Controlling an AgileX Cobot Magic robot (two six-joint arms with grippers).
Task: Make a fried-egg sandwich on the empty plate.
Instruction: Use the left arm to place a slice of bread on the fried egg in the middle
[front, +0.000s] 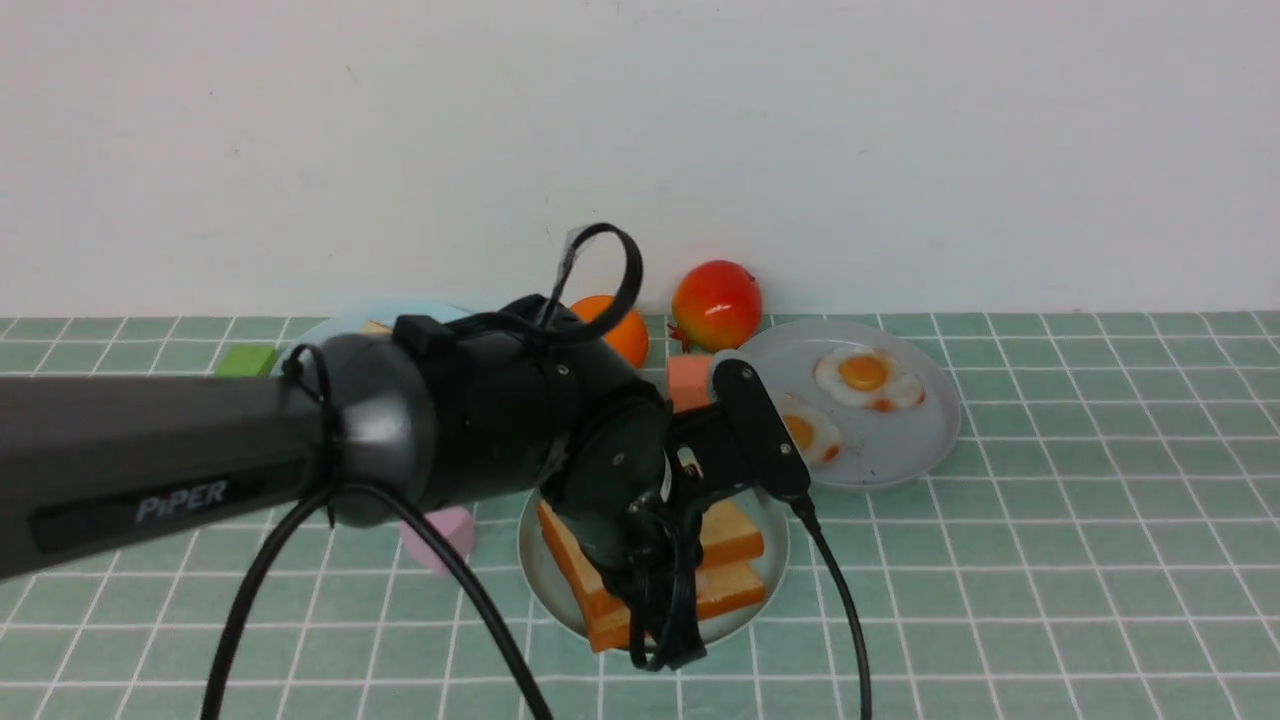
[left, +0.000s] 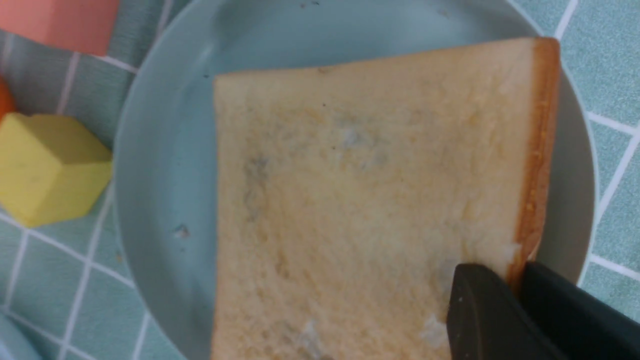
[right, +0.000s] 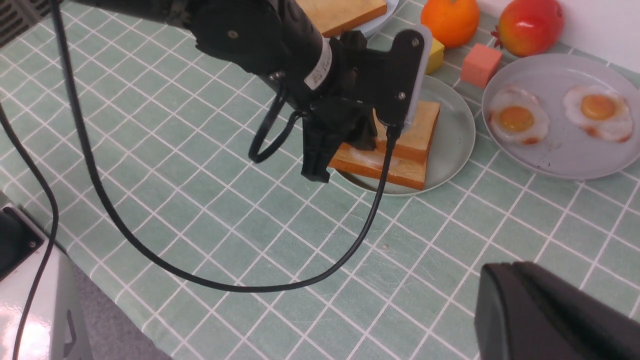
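Your left hand (left: 517, 280) pinches only a corner of the top toast (left: 370, 200). Open crooked, and it slides off the egg (right: 365, 156) under the hand.

Left arm at the sandwich, seen from your right wrist.
Your left gripper (right: 364, 140) meets the left edge of the top slice (right: 415, 125) of the fried-egg sandwich (right: 395, 172), egg white showing between its slices, on the mint-green plate (right: 452, 145). To its right, the grey plate (right: 560, 155) carries one fried egg (right: 517, 120) and a second egg (right: 597, 107). Farther back sit an orange (right: 450, 20), a pomegranate (right: 530, 25), a pink block (right: 481, 65) and a yellow block (right: 436, 52). A black cable (right: 250, 288) loops over the checked tablecloth (right: 175, 165). Your right gripper (right: 500, 285), fingers pressed together, hangs nearer, well apart from both plates.
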